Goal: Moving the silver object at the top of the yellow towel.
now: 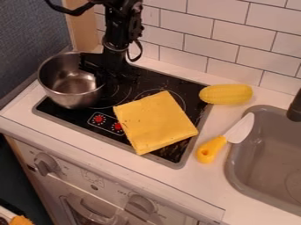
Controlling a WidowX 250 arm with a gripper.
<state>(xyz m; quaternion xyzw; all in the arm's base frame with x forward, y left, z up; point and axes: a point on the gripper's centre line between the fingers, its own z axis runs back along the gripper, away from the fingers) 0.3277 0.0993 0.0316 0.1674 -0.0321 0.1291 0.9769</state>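
The silver pot (70,90) stands upright on the left part of the black stovetop. My gripper (110,75) is at the pot's right rim, hanging down from the top edge and hiding part of that rim. Whether it touches the pot, I cannot tell. To the right of the pot, the folded yellow towel (156,123) lies on the stovetop at a slant, with its lower corners near the front edge.
A yellow corn cob (226,94) lies on the counter right of the stovetop. Below it, a knife with a yellow handle (211,148) leans its blade on the rim of the grey sink (273,149). A tiled wall (208,39) stands behind.
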